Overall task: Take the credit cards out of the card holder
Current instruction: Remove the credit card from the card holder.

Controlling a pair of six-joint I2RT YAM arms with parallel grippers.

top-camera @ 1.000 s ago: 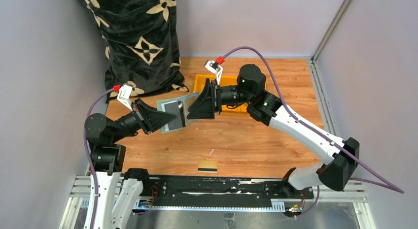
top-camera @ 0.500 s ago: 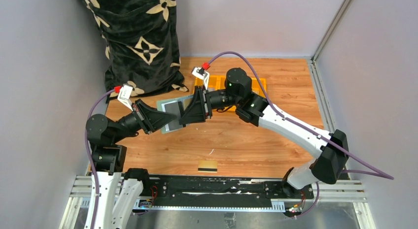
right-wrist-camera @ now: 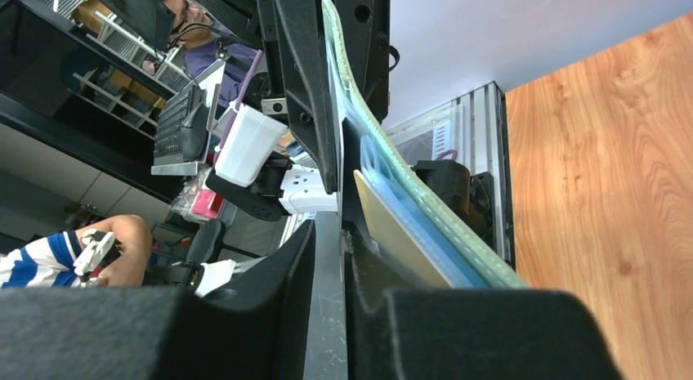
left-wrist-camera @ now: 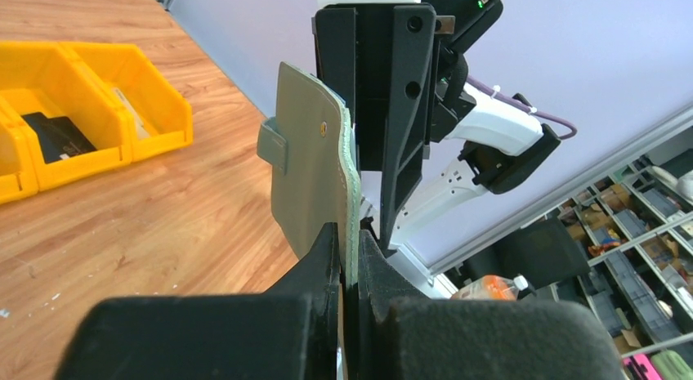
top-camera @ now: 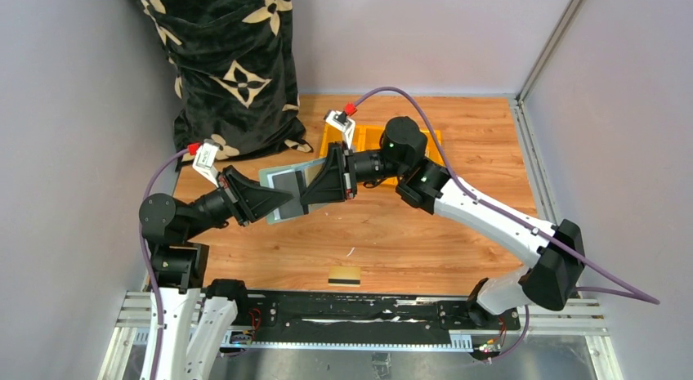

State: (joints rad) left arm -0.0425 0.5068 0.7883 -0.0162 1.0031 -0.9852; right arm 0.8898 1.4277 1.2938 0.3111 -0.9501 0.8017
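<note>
The sage-green card holder (top-camera: 280, 190) hangs open above the table between both grippers, pale blue-grey side up. My left gripper (top-camera: 272, 203) is shut on its near edge (left-wrist-camera: 350, 233); its snap stud (left-wrist-camera: 324, 127) faces the left wrist camera. My right gripper (top-camera: 307, 194) is at the holder's right side, its fingers nearly together on a thin grey card (right-wrist-camera: 328, 257). An orange-tan card (right-wrist-camera: 392, 233) sits in a blue pocket of the holder (right-wrist-camera: 425, 208) just beside that. A yellow-gold card with a black stripe (top-camera: 344, 275) lies on the table near the front edge.
A yellow three-part bin (top-camera: 431, 140) stands at the back behind the right arm, with dark items in it (left-wrist-camera: 57, 131). A black flower-patterned bag (top-camera: 233, 61) stands at the back left. Grey walls close in both sides.
My right gripper moved a little left at the card holder, then drew back slightly to the right. My left gripper kept its hold and barely moved.
</note>
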